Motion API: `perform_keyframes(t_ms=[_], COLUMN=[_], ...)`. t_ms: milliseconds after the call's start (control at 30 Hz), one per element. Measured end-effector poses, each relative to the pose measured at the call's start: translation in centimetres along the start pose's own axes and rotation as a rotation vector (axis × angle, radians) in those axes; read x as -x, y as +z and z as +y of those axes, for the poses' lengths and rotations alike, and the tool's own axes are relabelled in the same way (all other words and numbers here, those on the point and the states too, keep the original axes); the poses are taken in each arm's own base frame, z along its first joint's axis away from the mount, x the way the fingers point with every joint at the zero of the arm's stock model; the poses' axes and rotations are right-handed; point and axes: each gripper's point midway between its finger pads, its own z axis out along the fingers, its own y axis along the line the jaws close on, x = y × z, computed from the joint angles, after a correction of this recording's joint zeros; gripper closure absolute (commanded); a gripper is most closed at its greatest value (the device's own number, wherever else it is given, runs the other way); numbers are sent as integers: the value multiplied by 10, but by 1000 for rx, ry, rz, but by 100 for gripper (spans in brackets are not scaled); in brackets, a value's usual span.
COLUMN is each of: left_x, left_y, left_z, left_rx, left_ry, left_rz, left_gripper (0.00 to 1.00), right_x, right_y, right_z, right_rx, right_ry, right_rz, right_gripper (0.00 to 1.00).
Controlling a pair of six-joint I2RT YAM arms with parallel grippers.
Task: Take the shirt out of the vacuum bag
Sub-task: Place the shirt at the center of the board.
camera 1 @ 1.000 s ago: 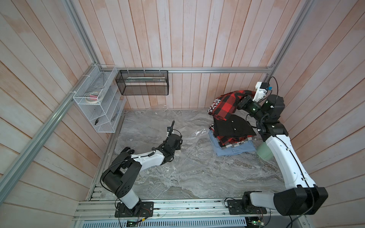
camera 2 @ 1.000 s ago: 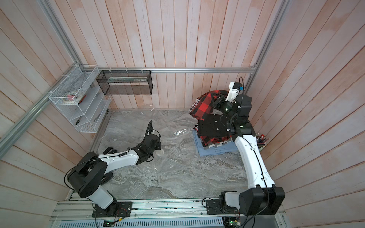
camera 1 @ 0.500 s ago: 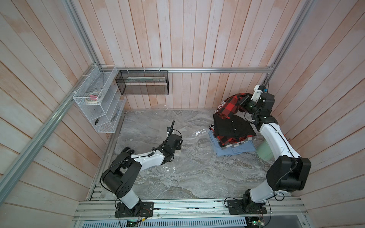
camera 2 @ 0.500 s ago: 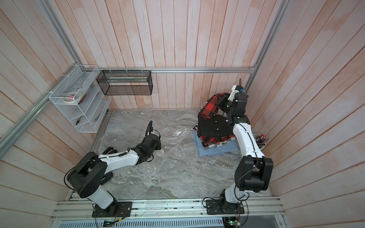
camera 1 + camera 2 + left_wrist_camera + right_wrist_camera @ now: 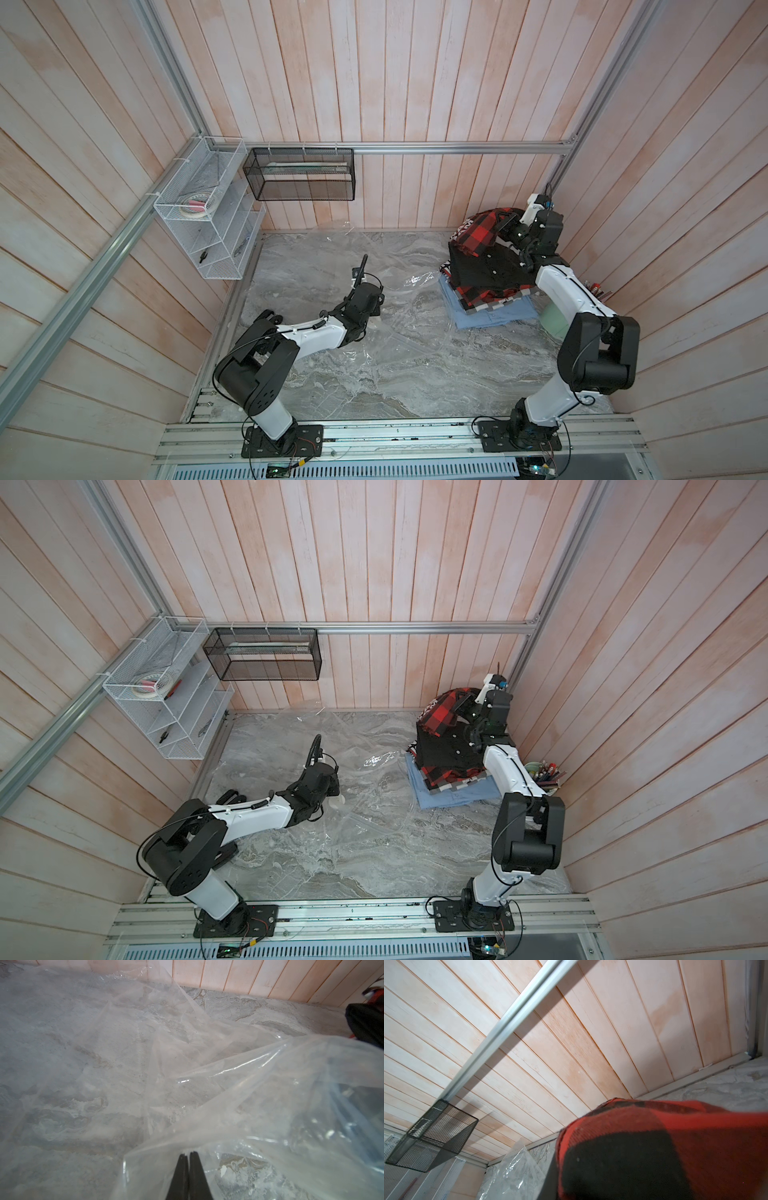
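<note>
1. Left wrist view: vacuum bag (image 5: 270, 1084) lies crumpled on the marbled surface (image 5: 239, 1007), its edge pinched between the left jaws.
2. Upper right in both top views, right jaws pinch the plaid shirt (image 5: 478, 232) (image 5: 440, 717) above stacked clothes (image 5: 490, 318).
3. Pale plank walls (image 5: 415, 83) surround.

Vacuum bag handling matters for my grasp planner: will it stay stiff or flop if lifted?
Probably floppy: the vacuum bag lies in loose folds. Likely light and slippery, given its thin, glossy film. Pinched by the left hand, it may slip.
</note>
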Motion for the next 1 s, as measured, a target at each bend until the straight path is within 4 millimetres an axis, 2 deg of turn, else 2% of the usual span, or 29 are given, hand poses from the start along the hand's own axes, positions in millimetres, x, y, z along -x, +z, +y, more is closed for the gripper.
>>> perform_keyframes(t_ms=[133,233,367,467,633,833,1000], left_x=[0,0,0,0,1,8,8], left_y=[0,0,0,0,-1,-5,-6], left_z=[0,0,-1,-1,-1,-2,-2], left_rx=[-2,-3,-4,-5,-6,-15,-15], left_ry=[0,0,0,0,3,14,18], left_rz=[1,1,1,2,0,-17,-17], left_gripper=[100,100,100,100,100,100,100], right_x=[-37,-52,-53,-54,-63,-66,-74], right_y=[-5,-21,-51,-65,-71,-72,-76], right_z=[-35,-52,-58,-64,-82,-90,-108], right_rx=[-68,-116,-154,-182,-244,-274,-351], right_ry=[24,41,53,55,69,85,95], right_rz=[36,18,-55,-97,-114,-118,-116], right_gripper=[100,100,100,100,100,100,100])
